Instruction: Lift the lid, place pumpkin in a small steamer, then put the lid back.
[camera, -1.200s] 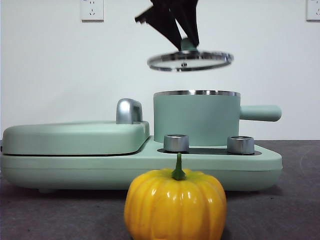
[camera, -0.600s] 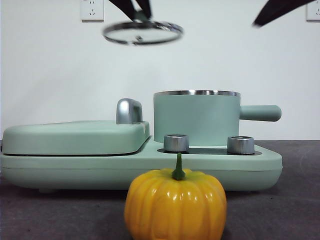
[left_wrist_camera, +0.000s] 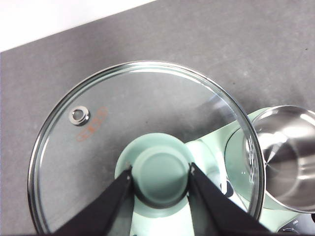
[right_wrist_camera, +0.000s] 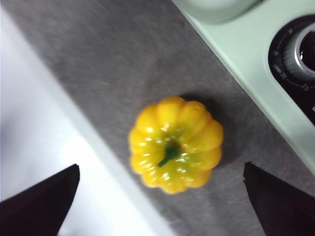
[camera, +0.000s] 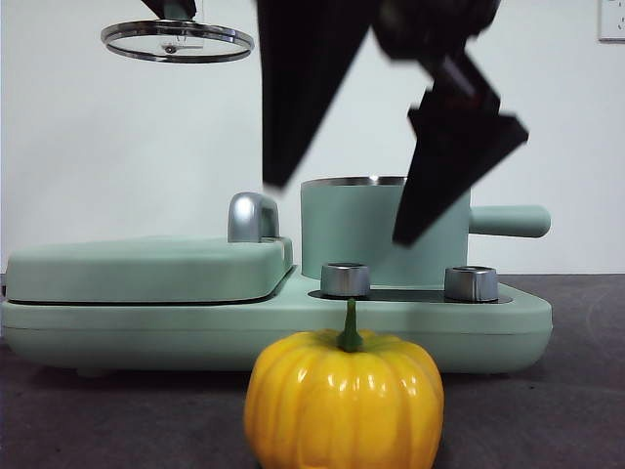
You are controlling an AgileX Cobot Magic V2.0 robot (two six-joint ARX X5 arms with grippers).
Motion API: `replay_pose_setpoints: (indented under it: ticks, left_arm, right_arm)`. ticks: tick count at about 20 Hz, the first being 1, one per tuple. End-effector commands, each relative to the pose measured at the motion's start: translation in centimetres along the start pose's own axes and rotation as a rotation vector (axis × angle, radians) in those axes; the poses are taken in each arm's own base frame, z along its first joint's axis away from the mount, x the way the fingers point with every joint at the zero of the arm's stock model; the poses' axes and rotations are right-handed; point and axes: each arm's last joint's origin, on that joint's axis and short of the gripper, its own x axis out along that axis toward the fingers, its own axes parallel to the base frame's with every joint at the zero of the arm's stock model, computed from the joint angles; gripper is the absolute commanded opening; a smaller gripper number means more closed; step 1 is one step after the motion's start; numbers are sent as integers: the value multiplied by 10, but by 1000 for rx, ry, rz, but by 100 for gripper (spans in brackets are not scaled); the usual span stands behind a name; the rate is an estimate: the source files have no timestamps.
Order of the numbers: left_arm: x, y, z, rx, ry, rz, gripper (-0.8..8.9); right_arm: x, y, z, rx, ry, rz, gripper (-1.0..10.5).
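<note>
The left gripper is clamped on the mint-green knob of the lid, one black jaw on each side of the knob; the clear glass disc hangs level from that grip, its steel rim unbroken and a small metal vent near one edge; in the front view the lid is held high in the air, well to the left of the small steamer and above the flat cover of the appliance base; the right gripper has its jaws spread wide apart, with nothing between them but air, and the pumpkin sits below, centred between the two tips; in the front view those same jaws appear large and blurred in front of the small steamer, above the pumpkin and not touching it; the pumpkin stands upright on the dark table, stem up, in front of the small steamer and just before the base's front edge; the small steamer sits uncovered on the base, its straight handle pointing right, behind two steel dials; a chrome handle rises just to its left.
</note>
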Motion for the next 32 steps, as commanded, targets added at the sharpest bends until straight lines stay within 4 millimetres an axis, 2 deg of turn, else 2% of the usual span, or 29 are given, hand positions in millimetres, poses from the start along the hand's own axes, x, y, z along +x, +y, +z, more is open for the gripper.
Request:
replay_pose_setpoints:
  ticks: [1,7,17,19,22,28,30,32]
  left_arm:
    - [-9,-1,4,3,-54,2,9]
    - [-10,1,4,0,-56,5,9]
    - [-9,1,4,-8,-55,5,9]
    - [-8,1,4,-9,-52,4,9]
    - [-8,1,4,-9,-51,4,9]
    - [-8,1,4,-8,-51,4,9]
    - [-8,2,4,-9,-52,5,9]
    - [-9,5,4,-15,-54,12,9]
  right_arm:
    - [15,2,7,5,37,-30,707]
    - [46,-1,12,47,132,-26,708]
    - [78,-2,17,41,178,-15,707]
    - [83,-2,18,42,182,-19,661]
    - [83,-3,18,43,182,-19,417]
    - [81,-4,19,72,187,-22,410]
    - [72,-6,25,90,201,-10,410]
    - [53,-8,36,107,200,-15,411]
